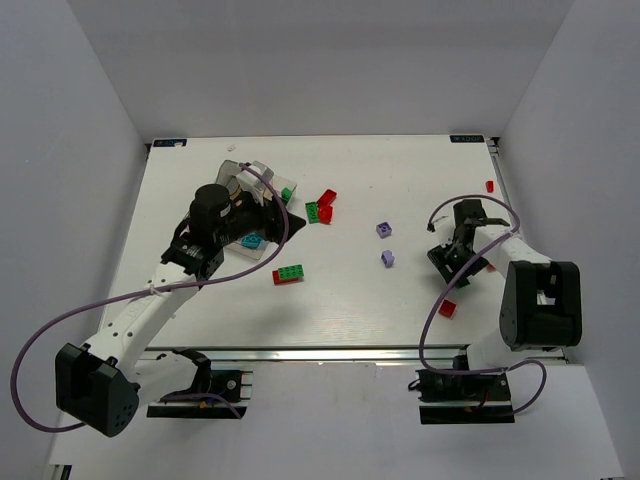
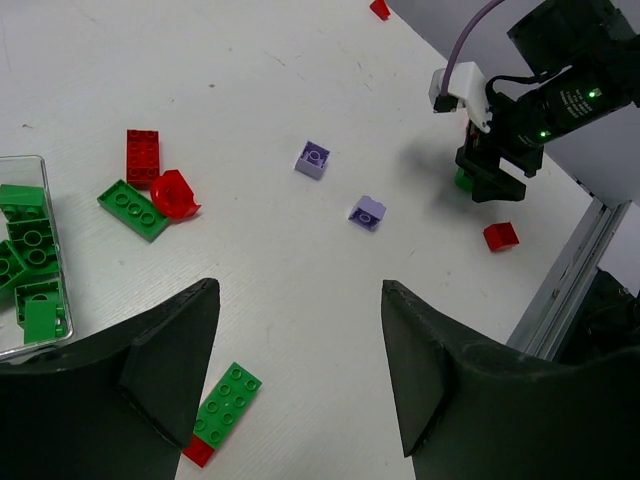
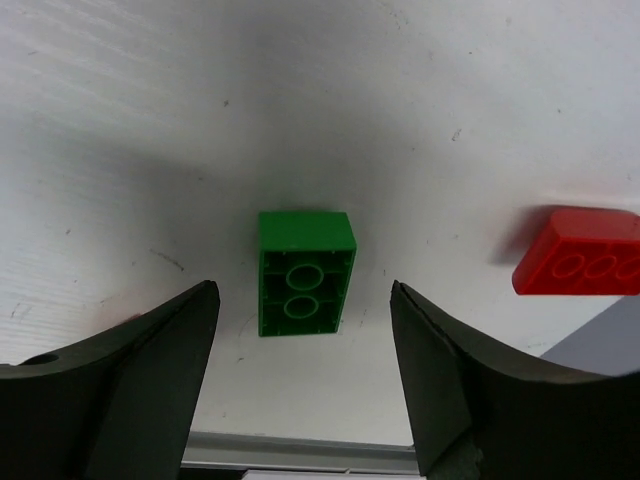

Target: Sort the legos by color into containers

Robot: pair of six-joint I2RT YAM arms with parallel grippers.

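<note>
My right gripper (image 3: 303,300) is open, low over the table, with an upside-down green brick (image 3: 305,272) lying between its fingers, untouched. In the top view it (image 1: 452,262) is at the right side. My left gripper (image 2: 300,300) is open and empty, held above the table beside the clear tray (image 2: 48,190), which holds several green bricks (image 2: 30,240). A green plate on a red brick (image 2: 225,403) lies by the left finger. Two purple bricks (image 2: 313,159) (image 2: 367,212) lie mid-table. A cyan brick (image 1: 250,240) shows under the left arm.
A green plate (image 2: 133,209) and two red bricks (image 2: 142,155) (image 2: 176,193) lie near the tray. A red brick (image 3: 580,265) lies right of the green one. Another red brick (image 1: 490,186) is near the right edge. The table's metal front edge (image 3: 300,450) is close.
</note>
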